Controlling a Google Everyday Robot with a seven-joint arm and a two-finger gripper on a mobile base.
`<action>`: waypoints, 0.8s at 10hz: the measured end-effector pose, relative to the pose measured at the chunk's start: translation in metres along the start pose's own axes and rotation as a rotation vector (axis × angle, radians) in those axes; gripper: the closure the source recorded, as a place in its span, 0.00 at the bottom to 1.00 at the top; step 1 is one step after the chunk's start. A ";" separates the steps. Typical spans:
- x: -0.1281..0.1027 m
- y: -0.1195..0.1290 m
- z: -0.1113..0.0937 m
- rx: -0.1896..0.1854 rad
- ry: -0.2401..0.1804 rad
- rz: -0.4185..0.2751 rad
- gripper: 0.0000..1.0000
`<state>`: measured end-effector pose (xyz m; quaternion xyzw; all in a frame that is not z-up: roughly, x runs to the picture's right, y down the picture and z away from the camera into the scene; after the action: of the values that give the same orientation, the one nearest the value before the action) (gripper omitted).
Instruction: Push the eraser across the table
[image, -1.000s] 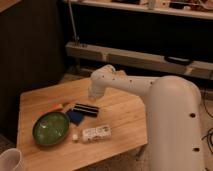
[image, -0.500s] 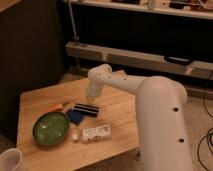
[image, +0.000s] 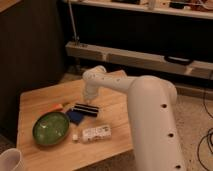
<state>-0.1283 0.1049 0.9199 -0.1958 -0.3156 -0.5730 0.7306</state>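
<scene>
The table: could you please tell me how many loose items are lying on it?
5, possibly more hidden: bowl, orange item, blue pad, eraser under the gripper, white packet.

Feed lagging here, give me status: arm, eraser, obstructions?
Gripper low over table, just behind eraser. Eraser flat, blue pad at its left end. Bowl and packet nearby in front.

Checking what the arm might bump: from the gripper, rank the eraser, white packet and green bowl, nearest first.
The gripper hangs low over the table, behind the eraser.
1. Eraser, right below it.
2. White packet, toward the front edge.
3. Green bowl, front left.
</scene>
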 end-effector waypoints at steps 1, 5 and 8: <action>-0.015 -0.005 0.003 -0.013 -0.031 -0.040 1.00; -0.109 -0.005 0.004 -0.063 -0.200 -0.151 1.00; -0.168 0.009 -0.004 -0.044 -0.318 -0.162 1.00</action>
<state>-0.1432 0.2243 0.8024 -0.2740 -0.4294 -0.5986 0.6182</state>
